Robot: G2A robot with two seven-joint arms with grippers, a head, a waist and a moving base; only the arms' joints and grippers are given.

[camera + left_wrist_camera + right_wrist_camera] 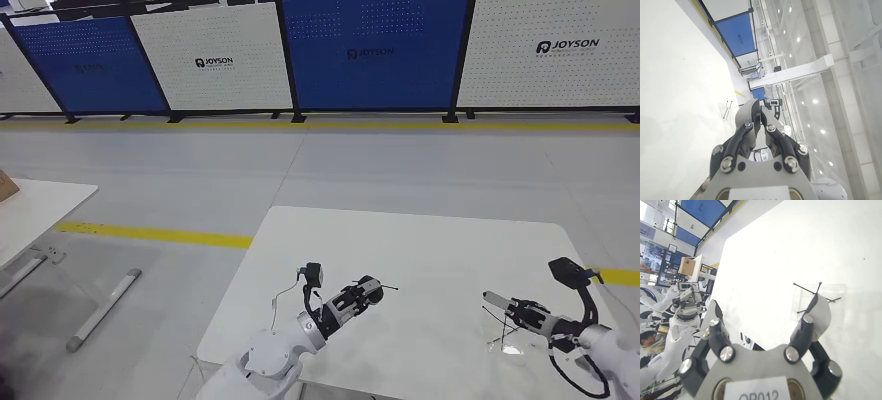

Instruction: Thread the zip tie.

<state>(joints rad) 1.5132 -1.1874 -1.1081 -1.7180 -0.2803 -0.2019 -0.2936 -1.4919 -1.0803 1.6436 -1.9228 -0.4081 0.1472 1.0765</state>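
The left gripper (372,289) hangs a little toward 9 o'clock from the middle of the white worktop (420,240), as seen from above. Its jaws are pressed together, and a thin black zip tie (388,288) sticks out from their tips toward 3 o'clock. In the left wrist view the two dark ribbed pads (755,113) meet along most of their length, and the strand between them is too thin to make out there.

The right gripper (497,303) sits toward 3 o'clock on the worktop, well apart from the left one, with its tips pointing toward 9 o'clock. Its jaws are spread wide and hold nothing. In the right wrist view, one fingertip (819,306) hangs over a small heap of loose ties (810,291), and the other fingertip stands far off to the side.

Those loose ties are black and lie crossed over one another on a clear sheet (838,289). The sheet lies flat on the worktop at about 4 o'clock, close to the near edge. From above, the loose ties (500,325) sit just beside the right gripper's tips, at 5 o'clock from them. The fingertip does not touch the ties.
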